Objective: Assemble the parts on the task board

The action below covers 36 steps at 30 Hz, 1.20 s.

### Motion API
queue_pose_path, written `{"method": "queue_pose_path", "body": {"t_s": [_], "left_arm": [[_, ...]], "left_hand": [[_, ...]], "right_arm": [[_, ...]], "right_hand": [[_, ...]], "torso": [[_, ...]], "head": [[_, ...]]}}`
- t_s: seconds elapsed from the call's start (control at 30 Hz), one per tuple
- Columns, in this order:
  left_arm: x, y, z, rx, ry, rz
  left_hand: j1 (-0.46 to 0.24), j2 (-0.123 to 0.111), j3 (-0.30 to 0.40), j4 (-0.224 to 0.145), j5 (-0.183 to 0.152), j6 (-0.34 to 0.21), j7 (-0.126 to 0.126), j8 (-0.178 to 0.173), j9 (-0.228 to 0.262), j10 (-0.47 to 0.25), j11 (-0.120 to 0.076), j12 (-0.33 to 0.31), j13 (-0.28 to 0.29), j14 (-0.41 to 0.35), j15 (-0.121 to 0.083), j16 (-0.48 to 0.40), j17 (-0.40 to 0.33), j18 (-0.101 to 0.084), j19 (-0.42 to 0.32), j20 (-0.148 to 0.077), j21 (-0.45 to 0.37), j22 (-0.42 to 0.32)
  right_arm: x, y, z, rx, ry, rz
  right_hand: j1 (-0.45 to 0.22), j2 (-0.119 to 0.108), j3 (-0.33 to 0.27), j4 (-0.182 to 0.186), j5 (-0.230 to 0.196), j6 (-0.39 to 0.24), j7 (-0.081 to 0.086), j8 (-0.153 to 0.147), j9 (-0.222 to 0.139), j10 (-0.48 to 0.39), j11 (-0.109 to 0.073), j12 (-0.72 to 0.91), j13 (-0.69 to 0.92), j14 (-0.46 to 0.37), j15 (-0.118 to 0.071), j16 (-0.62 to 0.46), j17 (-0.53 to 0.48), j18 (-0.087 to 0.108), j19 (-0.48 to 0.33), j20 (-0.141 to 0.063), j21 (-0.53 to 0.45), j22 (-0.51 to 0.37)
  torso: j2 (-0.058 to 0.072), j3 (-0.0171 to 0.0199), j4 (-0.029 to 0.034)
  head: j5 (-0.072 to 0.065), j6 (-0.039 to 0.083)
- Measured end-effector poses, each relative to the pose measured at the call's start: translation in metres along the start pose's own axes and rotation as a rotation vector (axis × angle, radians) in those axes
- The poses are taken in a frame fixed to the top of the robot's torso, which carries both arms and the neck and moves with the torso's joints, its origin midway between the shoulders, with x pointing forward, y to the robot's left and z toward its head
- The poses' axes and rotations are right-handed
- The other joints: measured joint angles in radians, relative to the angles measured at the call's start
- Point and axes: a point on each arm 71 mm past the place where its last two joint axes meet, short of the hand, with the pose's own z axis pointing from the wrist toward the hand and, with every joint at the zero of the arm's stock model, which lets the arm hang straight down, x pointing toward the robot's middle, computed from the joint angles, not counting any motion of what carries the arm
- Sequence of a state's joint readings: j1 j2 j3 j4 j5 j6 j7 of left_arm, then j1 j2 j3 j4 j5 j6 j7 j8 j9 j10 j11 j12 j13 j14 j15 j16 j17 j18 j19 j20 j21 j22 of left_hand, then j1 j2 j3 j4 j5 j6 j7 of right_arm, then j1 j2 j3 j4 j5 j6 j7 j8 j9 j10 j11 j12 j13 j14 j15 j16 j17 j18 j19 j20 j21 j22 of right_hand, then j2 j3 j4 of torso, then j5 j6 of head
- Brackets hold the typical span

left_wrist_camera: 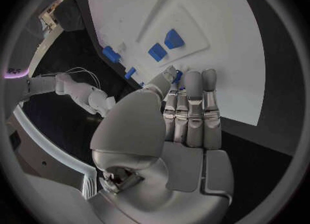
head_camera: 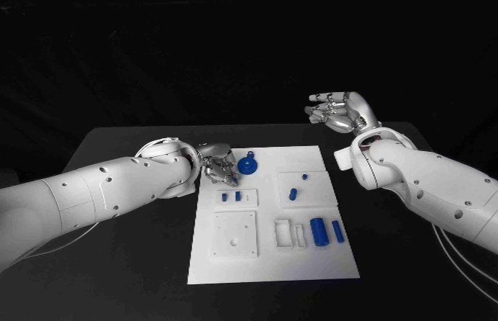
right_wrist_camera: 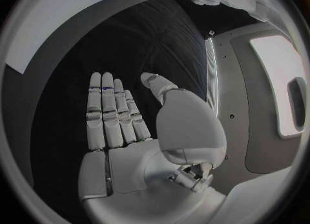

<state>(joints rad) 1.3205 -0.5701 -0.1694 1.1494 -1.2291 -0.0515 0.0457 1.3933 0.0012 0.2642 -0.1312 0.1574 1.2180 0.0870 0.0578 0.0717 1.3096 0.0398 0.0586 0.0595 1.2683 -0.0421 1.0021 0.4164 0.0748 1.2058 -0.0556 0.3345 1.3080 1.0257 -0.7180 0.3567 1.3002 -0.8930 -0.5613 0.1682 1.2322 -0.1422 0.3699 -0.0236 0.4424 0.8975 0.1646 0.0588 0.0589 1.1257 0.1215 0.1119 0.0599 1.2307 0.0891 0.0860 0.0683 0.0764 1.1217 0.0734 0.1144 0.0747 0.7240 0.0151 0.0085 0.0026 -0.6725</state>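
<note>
While the left hand is resting at the far left corner of the task board, its fingers are lying straight together — pinching a small blue part. The right hand is hovering released beyond the bench. Blue parts are lying on the board — a round one just beside the left hand.

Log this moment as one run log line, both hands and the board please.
left hand: at task board far left corner, beside round blue part, pinching a small blue part | right hand: raised off board, fingers apart, empty

White, smooth-shelled arms with small dark screw holes; silver segmented fingers; apparently thin pale cables.
</note>
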Motion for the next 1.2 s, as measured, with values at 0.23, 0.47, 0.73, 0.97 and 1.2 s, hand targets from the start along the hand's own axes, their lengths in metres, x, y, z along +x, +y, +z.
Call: {"method": "queue_pose_path", "body": {"t_s": [0.23, 0.47, 0.73, 0.97, 1.2], "left_arm": [[0.0007, -0.0004, -0.0001, 0.003, -0.002, 0.008], [0.0011, -0.0011, -0.0008, 0.009, -0.005, 0.024], [0.0016, -0.0013, -0.0018, 0.017, -0.014, 0.035], [0.0024, 0.0013, -0.0050, 0.021, -0.032, 0.035], [0.0040, 0.0019, -0.0079, 0.028, -0.047, 0.027]], "left_hand": [[0.000, 0.000, 0.005, -0.005, 0.006, -0.002, 0.002, -0.001, 0.000, 0.000, 0.000, 0.000, -0.001, 0.000, 0.000, 0.000, 0.000, 0.000, -0.002, -0.002, 0.010, 0.000], [-0.002, -0.002, 0.006, -0.006, 0.008, -0.004, 0.000, -0.001, -0.001, 0.000, 0.000, -0.001, -0.001, 0.000, 0.000, 0.000, -0.001, 0.000, -0.004, -0.004, 0.012, 0.000], [-0.001, -0.001, 0.014, -0.014, 0.016, 0.006, 0.005, 0.001, -0.001, 0.004, -0.004, -0.001, -0.001, 0.000, 0.000, 0.000, -0.001, 0.000, -0.004, -0.004, 0.027, 0.000], [0.000, -0.003, 0.012, -0.015, 0.018, 0.013, -0.001, 0.003, 0.002, 0.015, -0.007, -0.007, -0.001, 0.005, -0.003, 0.008, 0.003, 0.000, -0.004, -0.004, 0.035, 0.000], [0.002, -0.004, 0.016, -0.019, 0.018, 0.013, -0.001, 0.003, 0.003, 0.015, -0.007, -0.004, -0.001, 0.009, -0.003, 0.016, 0.004, -0.001, -0.004, -0.004, 0.039, 0.000]], "right_arm": [[-0.0002, -0.0002, 0.0000, 0.001, 0.001, 0.000], [-0.0006, -0.0005, -0.0002, 0.001, 0.002, 0.000], [-0.0005, -0.0006, -0.0002, 0.002, 0.004, 0.001], [-0.0004, -0.0007, -0.0002, 0.002, 0.005, 0.001], [-0.0003, -0.0009, -0.0002, 0.003, 0.006, 0.002]], "right_hand": [[0.000, 0.000, 0.000, 0.000, 0.000, 0.000, 0.000, 0.000, 0.000, 0.000, 0.000, 0.000, 0.000, 0.000, 0.000, 0.000, 0.000, 0.000, 0.000, 0.000, 0.000, 0.000], [0.000, 0.000, 0.000, 0.000, 0.000, 0.000, 0.000, 0.000, 0.000, 0.000, 0.000, 0.000, 0.000, 0.000, 0.000, 0.000, 0.000, 0.000, 0.000, 0.000, 0.000, 0.000], [0.000, 0.000, 0.000, 0.000, 0.000, 0.000, 0.000, 0.000, 0.000, 0.000, 0.000, 0.000, 0.000, 0.000, 0.000, 0.000, 0.000, 0.000, 0.000, 0.000, 0.000, 0.000], [-0.004, 0.004, 0.000, 0.000, 0.000, 0.000, 0.000, 0.000, 0.000, 0.000, 0.000, 0.000, 0.000, 0.000, 0.000, 0.000, 0.000, 0.000, 0.000, 0.000, 0.000, 0.000], [-0.004, 0.004, 0.000, 0.000, -0.001, 0.000, 0.000, 0.000, 0.000, 0.000, 0.000, 0.000, 0.000, 0.000, 0.000, 0.000, 0.000, 0.000, 0.000, 0.000, 0.000, 0.000]], "torso": [[0.000, -0.0003, 0.0001], [0.000, -0.0008, 0.0005], [0.000, -0.0009, 0.0006], [0.000, -0.0010, 0.0004], [0.000, -0.0010, 0.0001]], "head": [[-0.002, -0.001], [-0.002, -0.001], [-0.003, -0.001], [-0.002, 0.000], [-0.003, 0.000]]}}
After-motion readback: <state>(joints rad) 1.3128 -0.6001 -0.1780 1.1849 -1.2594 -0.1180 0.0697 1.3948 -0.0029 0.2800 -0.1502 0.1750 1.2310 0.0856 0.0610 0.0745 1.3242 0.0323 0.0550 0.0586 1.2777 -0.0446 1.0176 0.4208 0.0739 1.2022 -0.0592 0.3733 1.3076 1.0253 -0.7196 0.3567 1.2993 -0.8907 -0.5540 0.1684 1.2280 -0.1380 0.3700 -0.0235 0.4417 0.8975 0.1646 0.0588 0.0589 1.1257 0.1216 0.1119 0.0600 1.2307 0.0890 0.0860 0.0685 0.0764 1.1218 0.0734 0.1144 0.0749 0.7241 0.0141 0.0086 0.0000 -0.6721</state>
